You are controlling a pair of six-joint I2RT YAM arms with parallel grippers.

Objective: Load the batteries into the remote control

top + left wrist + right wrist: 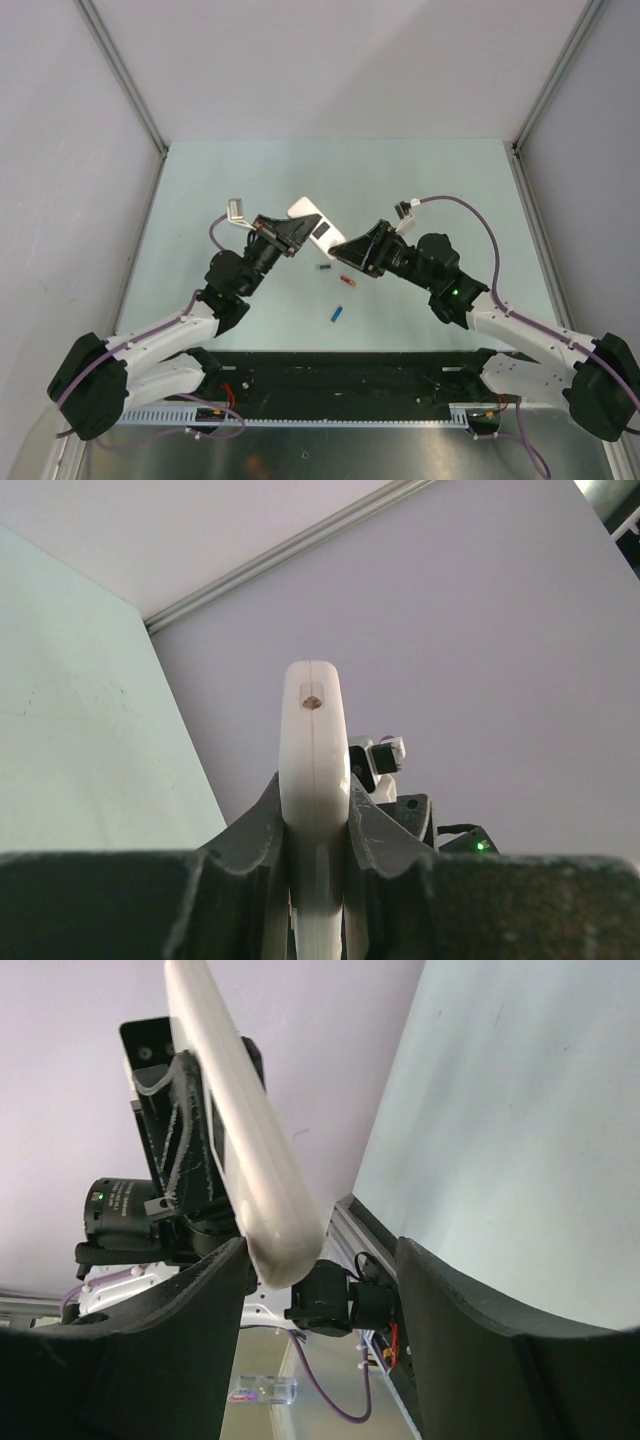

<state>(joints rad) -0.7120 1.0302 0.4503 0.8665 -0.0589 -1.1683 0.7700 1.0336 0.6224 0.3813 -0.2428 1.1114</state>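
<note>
The left gripper (287,238) clamps the flat white remote control (312,222) above the pale green bench (220,200), the right gripper (350,250) spread-jawed beside it, while the slim red battery (347,281), blue battery (337,314) and dark battery (324,267) near it lie unloaded.

The left wrist view shows the remote control (313,750) edge-on, so neither face can be seen. Its lower end vanishes between the left gripper (315,880) fingers and runs off the bottom edge.

On the right wrist view the top edge chops off the remote's far end. The right gripper (320,1310) fingers are blurry dark lumps, cut off below. No telling if the nearer one touches the remote. A small pale thing (262,1392) low between them is too fuzzy to name.

From the top camera, the dark patch (322,231) on the remote is too tiny to read. The dark grey battery (324,267), red battery (347,281) and blue battery (337,314) are just specks.
</note>
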